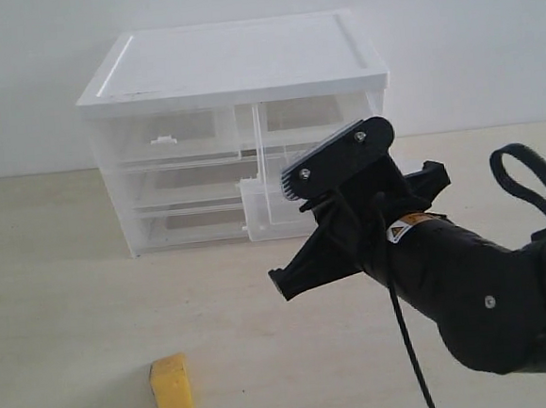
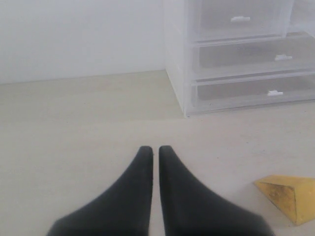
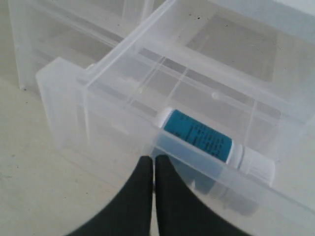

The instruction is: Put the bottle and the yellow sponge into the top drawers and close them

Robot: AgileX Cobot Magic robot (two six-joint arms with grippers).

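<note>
step: bottle point(image 3: 197, 135) lies on its side inside the pulled-out right top drawer point(image 3: 64, 98); shutting that drawer looks to be the job in hand.
right gripper point(image 3: 153, 160): fingers pressed together, empty, tips at the drawer's front wall; contact unclear.
left gripper point(image 2: 151, 150): fingers pressed together, empty, above the table point(image 1: 63, 305).
yellow sponge point(image 1: 172, 386): on the table, well apart from the cabinet.
left top drawer point(image 1: 168, 137): shut.
next: a square, straight push on the front wall.

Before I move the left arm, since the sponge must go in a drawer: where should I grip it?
Probably pinch the yellow sponge across its narrow width, on the flat side faces, from above: it stands upright and alone on the table.
</note>
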